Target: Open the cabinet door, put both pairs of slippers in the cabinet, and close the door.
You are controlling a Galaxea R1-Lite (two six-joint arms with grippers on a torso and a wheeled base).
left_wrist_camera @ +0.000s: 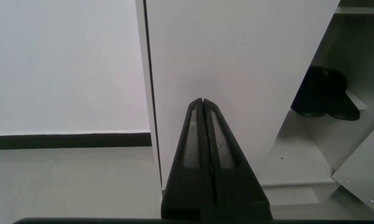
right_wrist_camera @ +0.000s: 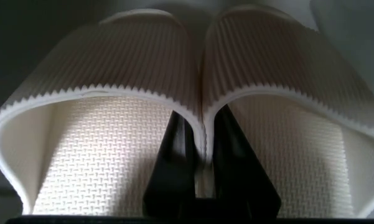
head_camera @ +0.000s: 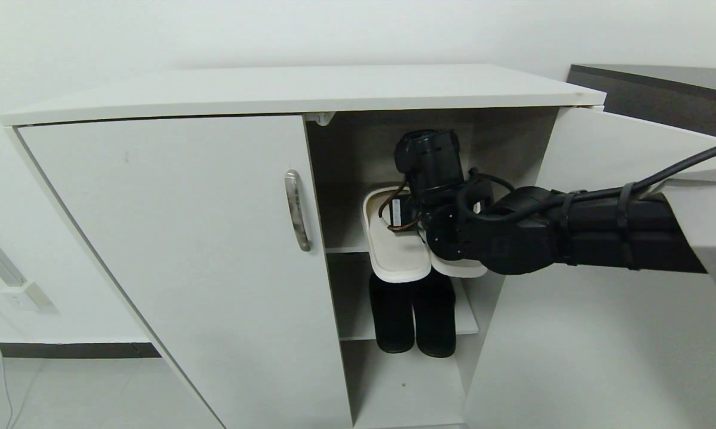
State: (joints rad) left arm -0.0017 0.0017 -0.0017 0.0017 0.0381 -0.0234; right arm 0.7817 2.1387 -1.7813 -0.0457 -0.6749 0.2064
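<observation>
Well, from the head view the white slippers point(head_camera: 397, 250) sit at the cabinet's point(head_camera: 298, 89) upper shelf point(head_camera: 339, 241), heels overhanging; the black slippers point(head_camera: 414, 319) stand on the shelf below. I'd push deeper before releasing. Left wrist: left gripper point(left_wrist_camera: 203, 102), jaws pressed together, empty. Right wrist: right gripper point(right_wrist_camera: 204, 124), jaws pinching both white slippers' inner edges.

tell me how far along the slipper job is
Done: the door stands open and the black slippers sit on the lower shelf.
In hand: the right gripper pinches the white slippers together at the upper shelf, their heels past its edge.
Left: release them there, pull the arm out, close the door. The left gripper is shut and empty.
</observation>
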